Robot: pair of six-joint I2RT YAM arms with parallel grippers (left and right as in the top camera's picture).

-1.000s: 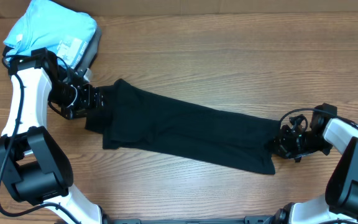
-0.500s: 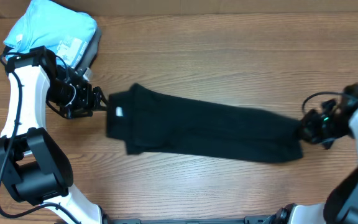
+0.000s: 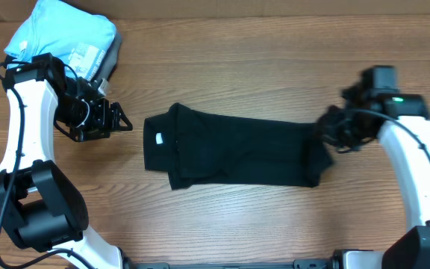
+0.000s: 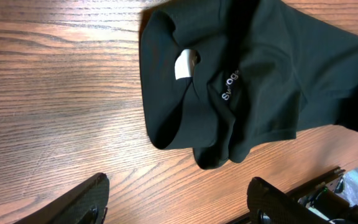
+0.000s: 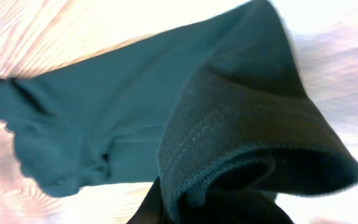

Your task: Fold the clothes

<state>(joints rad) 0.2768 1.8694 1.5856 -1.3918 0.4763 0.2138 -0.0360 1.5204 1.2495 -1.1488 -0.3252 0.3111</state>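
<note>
- Brown wood-grain table (image 3: pixel 275 67): the black short-sleeved collared shirt (image 3: pixel 237 153) lies on it, bunched into a long band across the middle, collar end on the left.
- Shirt's right end is raised off the wood and curled back over the band. The right wrist view shows a stitched hem rolled into a loop.
- Light-blue folded garment (image 3: pixel 58 33): well apart from the shirt, up past its collar end, in the table's far-left corner.
- Right gripper (image 3: pixel 328 136): at the shirt's right end, clamped onto the raised hem.
- Left gripper (image 3: pixel 124 121): just off the shirt's collar end, not touching the fabric. Fingers spread wide with only bare wood between them, which the left wrist view confirms.
- White neck tag (image 4: pixel 184 64): inside the collar opening, at the shirt's left end.
- Small white chest logo (image 4: pixel 229 86): beside the tag, just below the collar. Lettering too small to read.
</note>
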